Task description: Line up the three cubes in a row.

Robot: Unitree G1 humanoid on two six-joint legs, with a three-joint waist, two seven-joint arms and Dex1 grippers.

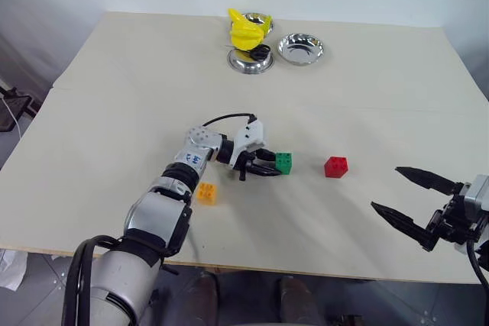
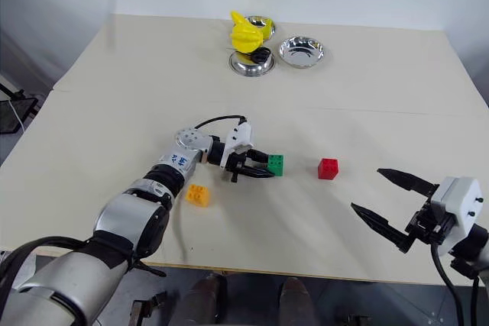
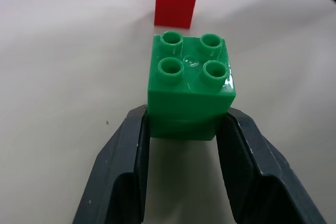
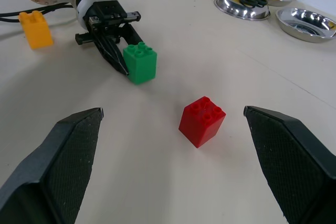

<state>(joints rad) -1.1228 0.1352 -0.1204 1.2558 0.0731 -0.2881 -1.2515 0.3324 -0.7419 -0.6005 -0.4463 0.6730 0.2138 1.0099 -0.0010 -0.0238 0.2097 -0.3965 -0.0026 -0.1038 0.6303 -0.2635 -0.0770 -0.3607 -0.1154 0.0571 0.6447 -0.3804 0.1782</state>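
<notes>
L gripper [image 1: 269, 166] clamped on green cube [image 1: 283, 163], near red cube [image 1: 335, 166]; orange cube [image 1: 206, 192] off-line in front. R gripper [image 1: 412, 201] wide open, empty. Row unfinished.

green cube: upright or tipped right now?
Upright. The green cube rests on the table with its four studs facing up, the left gripper shut on its lower sides.

cubes [image 1: 283, 163] in a rough row on table [image 1: 114, 97], bowls [image 1: 301, 48] far behind
</notes>
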